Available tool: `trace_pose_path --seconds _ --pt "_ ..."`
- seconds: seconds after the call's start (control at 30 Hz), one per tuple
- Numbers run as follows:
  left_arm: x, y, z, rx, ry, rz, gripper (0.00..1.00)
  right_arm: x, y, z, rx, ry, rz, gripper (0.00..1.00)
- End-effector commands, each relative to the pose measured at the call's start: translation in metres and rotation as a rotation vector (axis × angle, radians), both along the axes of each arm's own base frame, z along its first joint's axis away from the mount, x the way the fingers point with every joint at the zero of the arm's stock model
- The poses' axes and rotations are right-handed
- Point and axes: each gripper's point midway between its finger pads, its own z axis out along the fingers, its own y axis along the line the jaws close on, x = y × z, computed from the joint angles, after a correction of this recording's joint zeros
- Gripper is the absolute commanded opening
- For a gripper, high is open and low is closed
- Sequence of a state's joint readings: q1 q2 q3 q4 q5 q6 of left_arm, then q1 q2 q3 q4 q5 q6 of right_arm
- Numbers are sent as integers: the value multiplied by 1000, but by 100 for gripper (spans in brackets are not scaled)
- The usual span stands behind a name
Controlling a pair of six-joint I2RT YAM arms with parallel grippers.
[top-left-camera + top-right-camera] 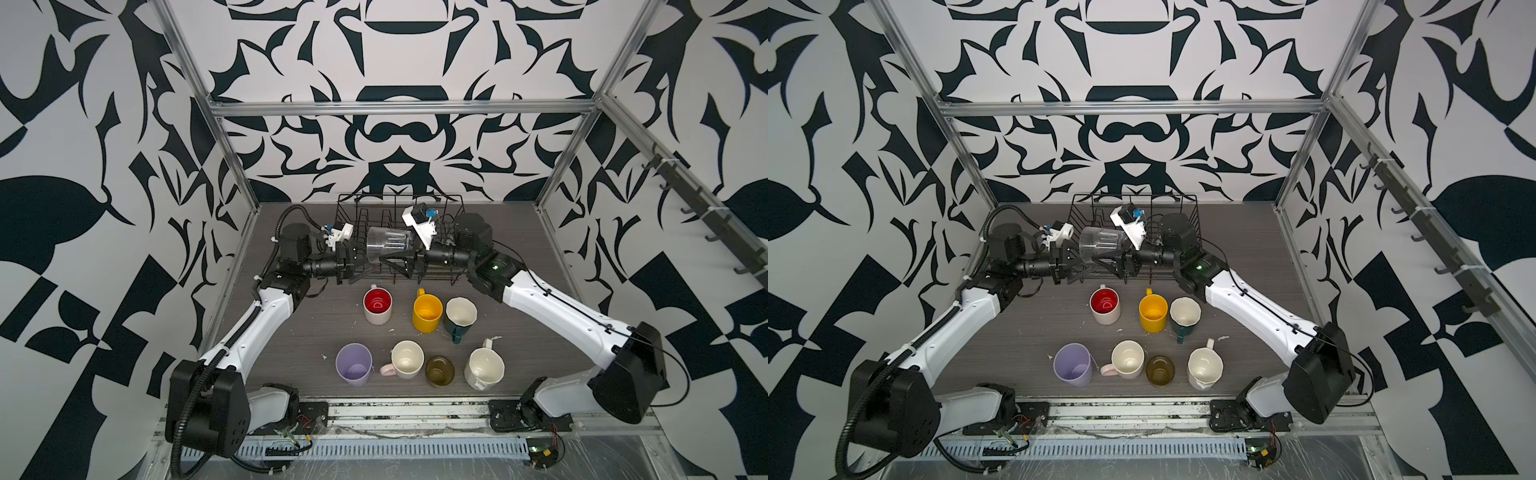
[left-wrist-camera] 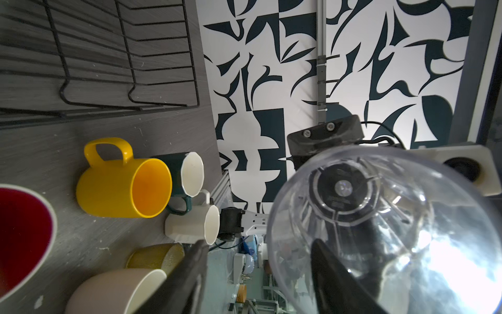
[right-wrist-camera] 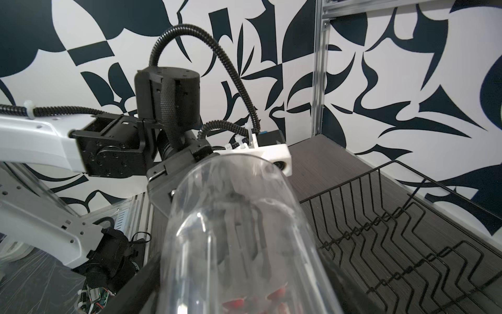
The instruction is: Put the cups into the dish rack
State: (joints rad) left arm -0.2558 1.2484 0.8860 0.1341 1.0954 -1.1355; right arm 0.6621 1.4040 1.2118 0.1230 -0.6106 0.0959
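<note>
HAND-OVER ABOVE THE RACK: A clear glass (image 1: 388,245) hangs on its side over the dish rack (image 1: 453,232), which sits at 12 o'clock on the table (image 1: 316,332). In both top views the glass's mouth faces 9 o'clock and its base 3 o'clock. The right pincer (image 1: 401,259) clasps the glass near the base. The left pincer (image 1: 362,266) stands wide at the mouth, one finger inside the rim and one outside, apparently not pinching.

Seven more cups, from the red-lined mug (image 1: 377,305) to the white mug (image 1: 484,369), wait at 6 o'clock of the rack. This looks like the first cup's transfer. Next, the left pincer should back out toward 9 o'clock without catching the rim. The right one can then tip the glass mouth-down and lower it between the wires.
</note>
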Motion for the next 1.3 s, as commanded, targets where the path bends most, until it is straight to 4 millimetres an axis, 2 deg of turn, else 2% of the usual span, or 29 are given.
trace_pose_path --seconds 0.0,0.1,0.2,0.3,0.43,0.6,0.73,0.87,0.97,1.27 --pt "-12 2 11 10 -47 -36 75 15 -18 58 80 -121 -130 0" --pt "-7 14 4 57 -57 11 80 21 -28 63 59 -108 -182 0" --pt "4 34 -2 89 -71 91 84 26 -38 67 25 -81 -239 0" --pt "23 68 -8 114 -69 230 84 35 -47 60 -71 -31 -307 0" --pt "49 113 -18 232 -127 446 84 46 -53 58 -121 -4 -376 0" --pt "71 152 -27 433 -271 645 89 66 -57 46 -223 34 -451 0" --pt "78 183 -28 593 -379 798 92 82 -54 37 -292 65 -482 0" --pt "76 219 -23 739 -449 970 97 104 -49 27 -351 76 -525 0" --pt "70 230 -22 746 -490 1056 100 120 -42 17 -394 90 -533 0" --pt "59 220 -15 692 -492 1024 99 170 -27 -28 -518 158 -536 0"
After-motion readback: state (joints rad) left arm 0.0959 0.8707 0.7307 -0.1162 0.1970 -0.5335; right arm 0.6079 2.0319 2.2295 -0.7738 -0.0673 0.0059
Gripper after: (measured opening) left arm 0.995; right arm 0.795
